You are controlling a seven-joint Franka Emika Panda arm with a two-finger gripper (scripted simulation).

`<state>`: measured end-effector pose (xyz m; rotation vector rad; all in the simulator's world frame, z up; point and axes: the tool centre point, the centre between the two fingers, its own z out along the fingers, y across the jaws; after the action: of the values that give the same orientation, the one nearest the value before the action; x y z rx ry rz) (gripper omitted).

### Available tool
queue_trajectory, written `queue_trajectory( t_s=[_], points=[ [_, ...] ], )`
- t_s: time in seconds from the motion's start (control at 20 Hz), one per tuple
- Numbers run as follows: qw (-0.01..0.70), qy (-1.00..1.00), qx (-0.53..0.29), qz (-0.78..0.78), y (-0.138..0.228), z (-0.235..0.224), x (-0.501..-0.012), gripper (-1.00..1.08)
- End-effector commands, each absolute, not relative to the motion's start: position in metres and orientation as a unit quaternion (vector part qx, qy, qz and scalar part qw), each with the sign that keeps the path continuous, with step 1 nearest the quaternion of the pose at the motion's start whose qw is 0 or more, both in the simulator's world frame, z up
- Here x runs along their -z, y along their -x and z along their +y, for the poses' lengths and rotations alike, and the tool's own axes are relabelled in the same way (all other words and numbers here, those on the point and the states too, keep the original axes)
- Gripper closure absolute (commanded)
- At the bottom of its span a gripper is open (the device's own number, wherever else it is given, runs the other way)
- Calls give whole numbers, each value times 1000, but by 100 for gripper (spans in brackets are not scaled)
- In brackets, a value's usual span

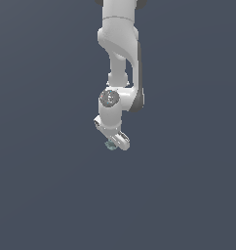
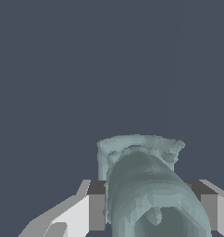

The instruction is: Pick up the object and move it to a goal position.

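The object point(image 1: 110, 145) is a tiny pale teal-grey lumpy thing peeking out under the white gripper point(image 1: 116, 144) in the exterior view. In the wrist view the object point(image 2: 146, 185) fills the space between the two fingers, a hollow ring-like tube with a rough flanged end. One finger pad point(image 2: 97, 210) presses on one side of it and the other pad point(image 2: 210, 210) on the opposite side. My gripper point(image 2: 153, 213) is shut on it. The arm hangs straight down from above.
Only a plain dark blue-grey surface point(image 1: 51, 185) surrounds the arm. No goal marker shows in either view.
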<state>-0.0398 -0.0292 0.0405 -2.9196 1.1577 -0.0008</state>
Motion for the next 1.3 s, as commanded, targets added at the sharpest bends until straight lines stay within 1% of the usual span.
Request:
queue_trajectory(
  t_s=[0.0,0.25,0.5,1.25],
  points=[
    [0,930,0,369,39,-30,-41,108],
    [0,930,0,369,28,-33,-49,108],
    [0,930,0,369,10,-40,-62,108],
    [0,930,0,369,-70,-66,-116,108]
  ],
)
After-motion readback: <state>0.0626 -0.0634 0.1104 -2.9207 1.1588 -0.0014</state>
